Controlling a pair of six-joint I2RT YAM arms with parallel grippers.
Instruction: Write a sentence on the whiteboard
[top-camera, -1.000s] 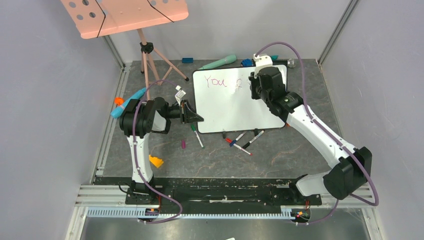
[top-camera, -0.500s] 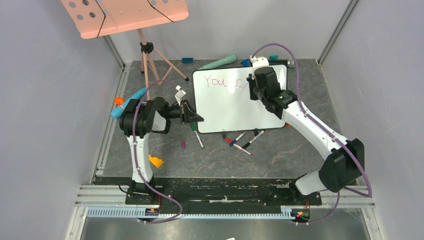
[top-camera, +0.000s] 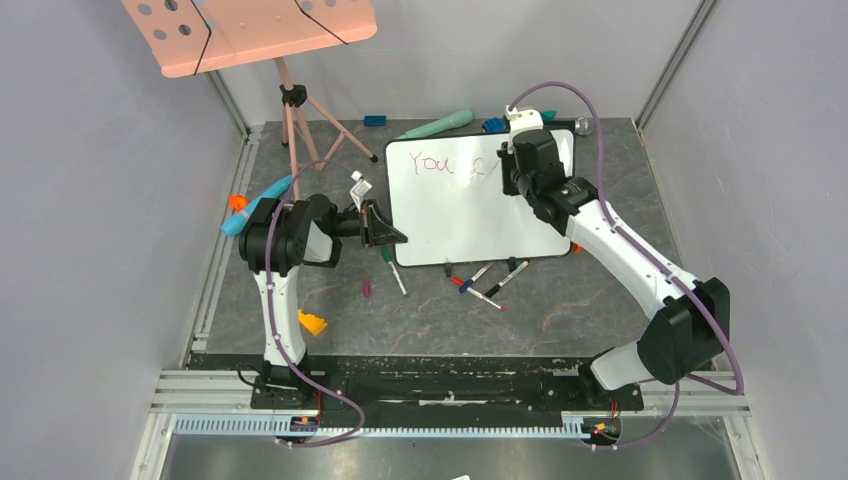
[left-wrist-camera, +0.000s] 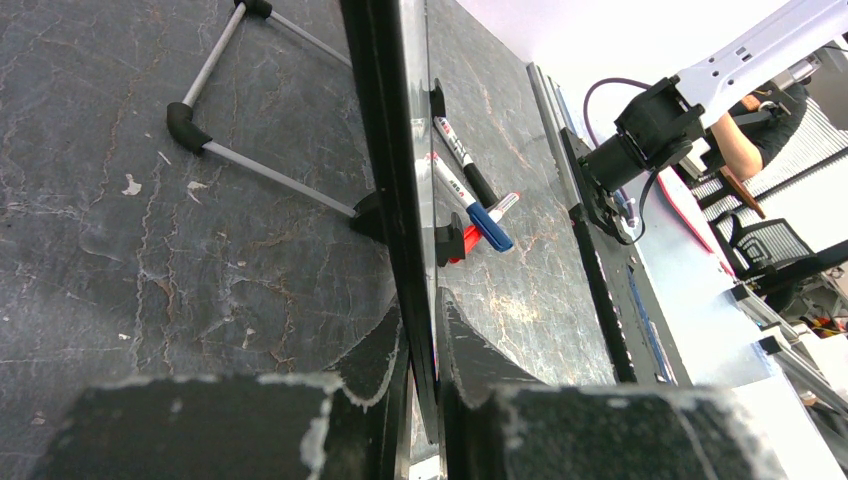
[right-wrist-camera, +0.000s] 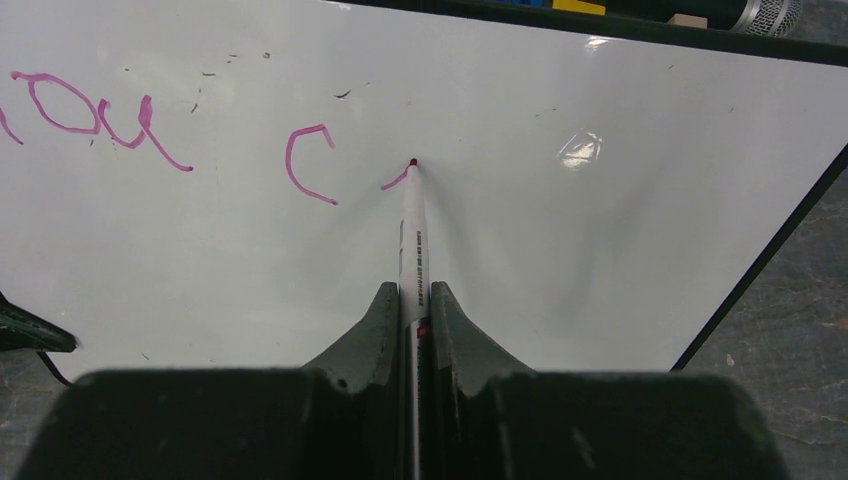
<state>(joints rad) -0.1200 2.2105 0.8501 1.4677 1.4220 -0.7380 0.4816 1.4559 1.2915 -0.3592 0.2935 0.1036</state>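
Here, whiteboard (top-camera: 455, 215): glossy white with a thin dark frame, lying beneath the right end effector (right-wrist-camera: 413, 300).
Left end effector (left-wrist-camera: 420, 325): closed on the board's left edge.
Right end effector: closed on a marker (right-wrist-camera: 411, 225), whose tip touches the board.
Open room: blank board lies ahead of the tip and to its right, up to the dark right edge; loose markers (top-camera: 485, 280) lie behind, just off the near edge.
Sentence (top-camera: 432, 163): magenta "You c", left of the tip, with a short stroke meeting the tip.
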